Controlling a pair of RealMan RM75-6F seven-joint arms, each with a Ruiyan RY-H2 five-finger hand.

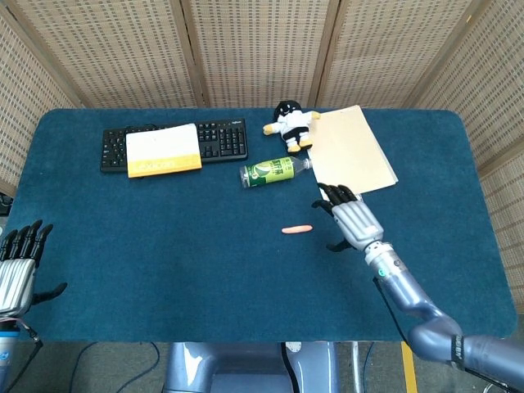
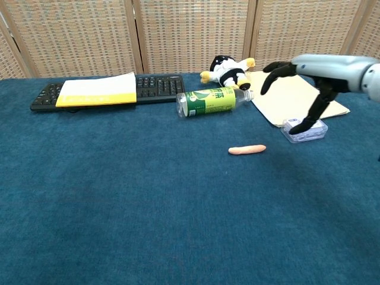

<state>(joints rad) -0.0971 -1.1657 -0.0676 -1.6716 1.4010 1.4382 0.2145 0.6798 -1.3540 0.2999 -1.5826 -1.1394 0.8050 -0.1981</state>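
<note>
The table [image 1: 123, 246], covered in blue cloth, bears a keyboard [image 1: 217, 137] at the far left with a yellow-and-white pad [image 1: 162, 150] lying on it, a tan folder [image 1: 352, 151] at the far right, a plush toy [image 1: 288, 124] just beside the folder's far left corner, and a green bottle [image 1: 274, 171] on its side, its long axis running left to right with the cap toward the folder. The right hand [image 1: 352, 219] hangs over the table near the folder's front edge, palm down, fingers spread and holding nothing; in the chest view its thumb reaches down toward the small clear box [image 2: 304, 129] but is well above it, not touching it. That box sits just off the folder's near corner, directly under the hand, so the head view hides it. The left hand [image 1: 18, 266] is at the table's near left edge, fingers apart and empty, well apart from everything. A small orange stick [image 1: 296, 229] lies to the left of the right hand, near it but not touching, its long axis left to right, across the line of the hand's fingers. The right hand is by far the nearer to both box and stick.
</note>
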